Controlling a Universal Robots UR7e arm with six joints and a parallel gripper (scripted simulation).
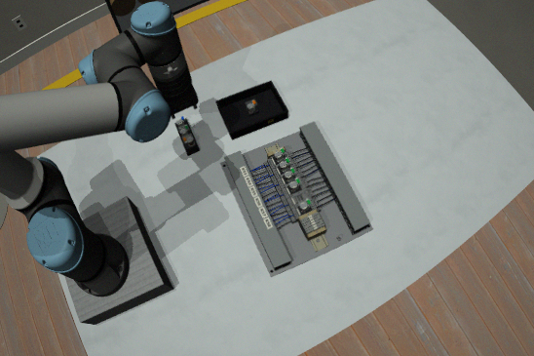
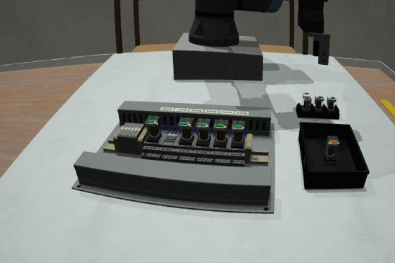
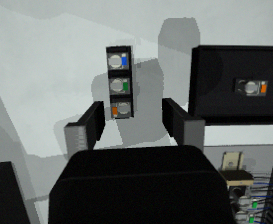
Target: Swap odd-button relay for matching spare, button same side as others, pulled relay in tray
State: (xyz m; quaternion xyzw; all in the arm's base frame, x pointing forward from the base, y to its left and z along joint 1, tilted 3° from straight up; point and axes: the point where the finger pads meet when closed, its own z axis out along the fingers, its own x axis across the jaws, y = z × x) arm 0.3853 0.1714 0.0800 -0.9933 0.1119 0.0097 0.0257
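My gripper (image 3: 133, 111) is open and empty. It hangs well above the black spare holder (image 3: 120, 82), also shown in the exterior view (image 2: 322, 50). The holder (image 2: 318, 109) carries three upright spares: blue button (image 3: 119, 61), green button (image 3: 119, 85), orange button (image 3: 120, 108). In the wrist view the orange spare lies between my fingertips, far below them. The black tray (image 2: 333, 155) holds a relay with an orange button (image 2: 332, 148). On the panel (image 2: 180, 153), several relays with green buttons (image 2: 202, 128) stand in a row, with one empty socket (image 2: 169, 140) after the leftmost relay (image 2: 151, 128).
Grey wire ducts (image 2: 173, 176) run along both long sides of the panel. A grey terminal block (image 2: 129, 139) sits at the rail's left end. The robot's base block (image 2: 218, 60) stands behind the panel. The tray (image 1: 252, 109) lies right beside the holder (image 1: 187, 137).
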